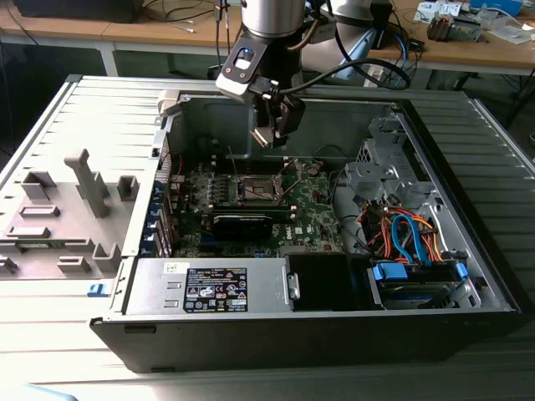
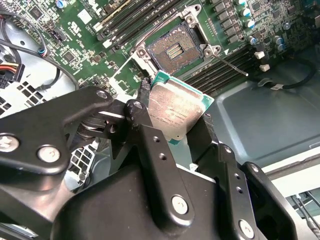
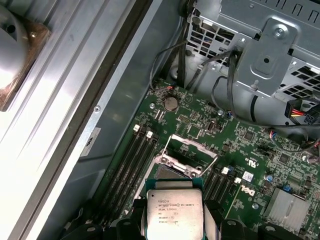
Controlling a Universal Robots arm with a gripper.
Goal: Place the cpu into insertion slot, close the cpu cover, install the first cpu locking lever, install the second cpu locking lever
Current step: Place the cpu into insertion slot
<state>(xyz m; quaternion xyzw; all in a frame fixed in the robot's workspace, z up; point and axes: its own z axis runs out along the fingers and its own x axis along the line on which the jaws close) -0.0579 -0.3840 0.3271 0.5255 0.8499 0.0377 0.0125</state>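
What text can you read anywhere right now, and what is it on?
cpu, held in the gripper: several lines of dark print on its face, too small to quote reliably.
board: white lettering near one edge, too small to read.
power supply: black label with white print and a white sticker, both too small to read.
Nothing else carries legible text.

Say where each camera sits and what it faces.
Exterior view: off the arm, looking down into the open computer case; arm and claw show.
First wrist view: on the arm, facing the insertion slot; claw tips show.
Second wrist view: likewise; claw links show.
Both wrist views share the clamped cpu.
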